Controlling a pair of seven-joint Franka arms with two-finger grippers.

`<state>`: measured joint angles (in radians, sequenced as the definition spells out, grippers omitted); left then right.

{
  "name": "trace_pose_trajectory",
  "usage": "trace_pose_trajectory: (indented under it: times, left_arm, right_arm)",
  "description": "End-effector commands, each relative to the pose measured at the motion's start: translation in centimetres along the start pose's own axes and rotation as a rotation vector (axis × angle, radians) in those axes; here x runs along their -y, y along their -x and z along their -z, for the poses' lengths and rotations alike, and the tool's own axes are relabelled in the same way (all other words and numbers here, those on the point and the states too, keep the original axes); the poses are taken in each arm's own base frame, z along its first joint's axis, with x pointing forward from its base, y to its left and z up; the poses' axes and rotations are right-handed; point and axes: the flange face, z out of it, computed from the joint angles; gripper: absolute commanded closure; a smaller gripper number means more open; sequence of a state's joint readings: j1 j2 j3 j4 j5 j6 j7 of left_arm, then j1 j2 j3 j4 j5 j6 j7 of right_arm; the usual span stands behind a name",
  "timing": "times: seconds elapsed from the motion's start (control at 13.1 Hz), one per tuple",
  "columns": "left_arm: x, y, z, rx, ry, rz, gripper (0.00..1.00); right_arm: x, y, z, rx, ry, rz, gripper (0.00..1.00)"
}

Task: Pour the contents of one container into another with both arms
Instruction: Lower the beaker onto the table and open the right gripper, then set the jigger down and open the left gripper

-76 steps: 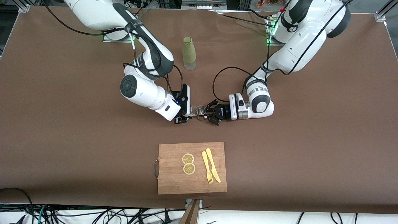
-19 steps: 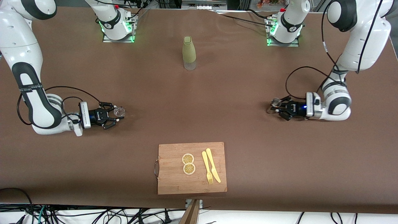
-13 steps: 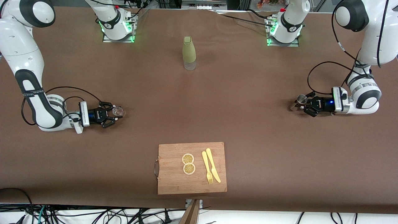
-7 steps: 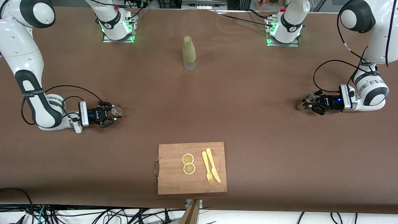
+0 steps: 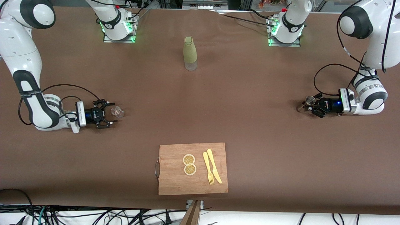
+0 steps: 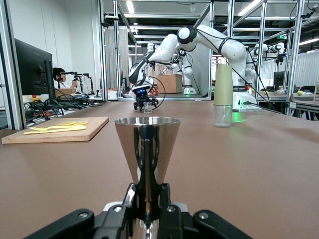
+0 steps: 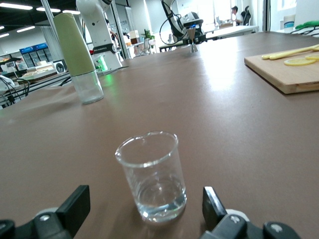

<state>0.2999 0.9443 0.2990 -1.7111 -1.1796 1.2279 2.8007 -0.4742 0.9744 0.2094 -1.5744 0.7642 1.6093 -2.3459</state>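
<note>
My right gripper (image 5: 110, 113) sits low at the right arm's end of the table, its fingers (image 7: 75, 204) spread wide and touching nothing; the small clear glass beaker (image 5: 117, 111) stands upright on the brown table (image 5: 250, 131) just off their tips, between them in my right wrist view (image 7: 152, 174), with a little clear liquid at its bottom. Toward the middle of the table, near my bases, a tall green-sleeved bottle (image 5: 190, 53) stands upright. Nearer the front camera lies a wooden cutting board (image 5: 175, 178), carrying two lemon slices (image 5: 189, 164) and, beside them, a yellow fork (image 5: 208, 168) and a yellow knife (image 5: 214, 165). At the left arm's end of the table my left gripper (image 5: 314, 106) is down at the table too, closed narrow on the waist of a metal jigger (image 5: 307, 102), which it holds upright just above the cloth with its cone mouth up (image 6: 147, 149).
</note>
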Motion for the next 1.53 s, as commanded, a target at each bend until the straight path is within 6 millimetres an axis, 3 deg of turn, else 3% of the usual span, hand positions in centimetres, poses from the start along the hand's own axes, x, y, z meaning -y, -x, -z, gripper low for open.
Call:
trace_pose_trajectory:
  times: [0.0, 0.15, 0.38, 0.61, 0.69, 0.76, 0.84, 0.92, 0.99, 1.15, 1.3, 1.45]
  left_arm:
    - [-0.8, 1.2, -0.1, -0.016, 0.041, -0.229, 1.00]
    - [-0.8, 1.3, 0.0, -0.014, 0.040, -0.241, 1.00]
    - [-0.8, 2.3, -0.1, -0.010, 0.048, -0.239, 1.00]
    - [-0.7, 2.9, -0.1, -0.001, 0.049, -0.258, 1.00]
    - [-0.6, 2.9, 0.0, 0.003, 0.049, -0.258, 0.94]
    - [-0.7, 3.0, 0.0, 0.009, 0.048, -0.257, 0.39]
    - [-0.7, 3.1, 0.0, 0.014, 0.047, -0.249, 0.13]
    - [-0.7, 3.1, 0.1, 0.015, 0.046, -0.249, 0.00]
    - [-0.5, 2.9, 0.0, 0.017, 0.049, -0.244, 0.00]
    - [0.2, 2.3, 0.3, 0.028, 0.052, -0.196, 0.00]
    - [2.6, 0.5, 1.8, 0.118, 0.121, -0.129, 0.00]
    - [5.6, -2.8, 3.7, 0.253, 0.225, -0.023, 0.00]
  right_arm:
    - [1.5, -3.8, 4.6, 0.085, -0.015, -0.081, 0.00]
    - [2.2, -8.0, 7.5, 0.187, -0.025, -0.178, 0.00]
    - [3.0, -16.2, 11.7, 0.344, 0.003, -0.351, 0.00]
    - [3.5, -24.4, 12.3, 0.452, 0.036, -0.571, 0.00]
    - [3.2, -27.8, 12.0, 0.513, 0.072, -0.618, 0.00]
    - [3.1, -30.5, 11.1, 0.572, 0.106, -0.681, 0.00]
    - [2.9, -32.1, 10.1, 0.594, 0.133, -0.744, 0.00]
    - [2.6, -33.5, 9.2, 0.610, 0.152, -0.779, 0.00]
    - [2.8, -36.5, 8.0, 0.655, 0.190, -0.781, 0.00]
    - [4.3, -39.9, 7.2, 0.775, 0.283, -0.883, 0.00]
    - [5.8, -42.6, 5.6, 0.857, 0.387, -0.976, 0.00]
    - [7.3, -44.2, 4.7, 0.872, 0.523, -1.142, 0.00]
